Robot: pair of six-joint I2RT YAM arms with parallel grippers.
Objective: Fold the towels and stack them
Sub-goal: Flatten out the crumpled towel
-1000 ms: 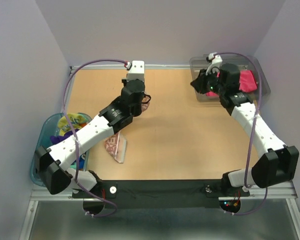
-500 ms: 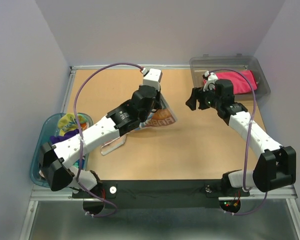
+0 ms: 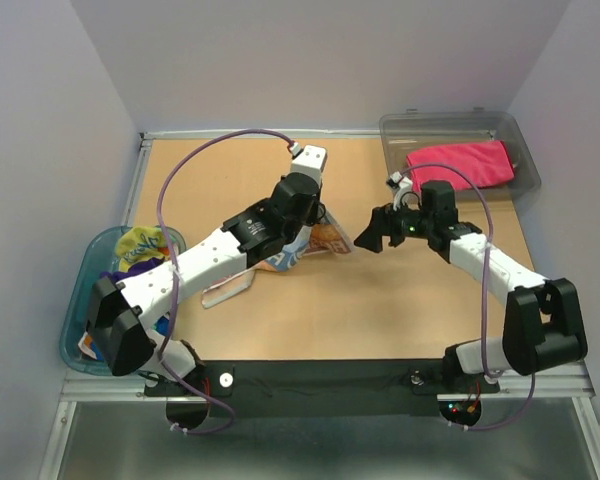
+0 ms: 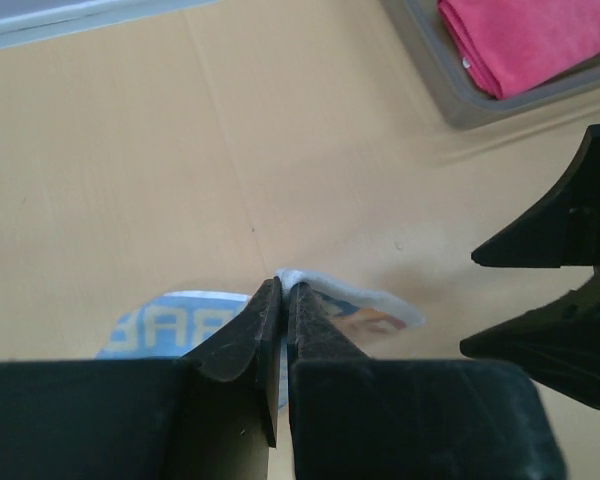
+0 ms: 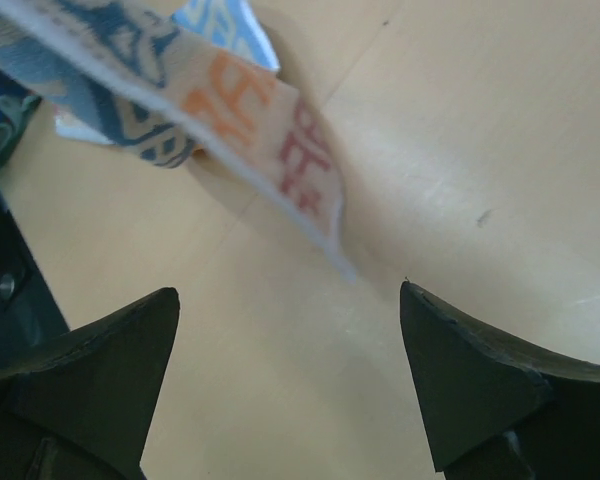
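Striped blue-orange-pink cloth towel with big letters [image 3: 328, 240] is mid-table, one edge lifted off the tan wooden tabletop [image 3: 400, 310]. Long axis runs diagonally in the top view: low end toward the near left, raised end pointing far-right toward the table centre. The letters read along that axis.

Left gripper [image 4: 284, 288]: fingers pressed together on the towel's white hem. Only a sliver of cloth shows between them, and the rest hangs below.

Right gripper [image 5: 288, 295]: fingers spread wide, nothing between them, just beside the towel's raised corner and not touching it.

Count:
- 1 striped towel, held.
- 1 magenta pink towel [image 3: 460, 163], folded flat, long axis left-right, inside the clear grey plastic bin [image 3: 392, 135] at the far right corner.
- 1 yellow towel [image 3: 140, 245] and 1 purple towel [image 3: 115, 278] bunched in the blue-rimmed oval tub [image 3: 80, 285] at the left edge. There may be more under them; can't tell.

Hidden: the left arm covers the striped towel's middle and much of the tub. The wrist views don't show the towel's low end in full.
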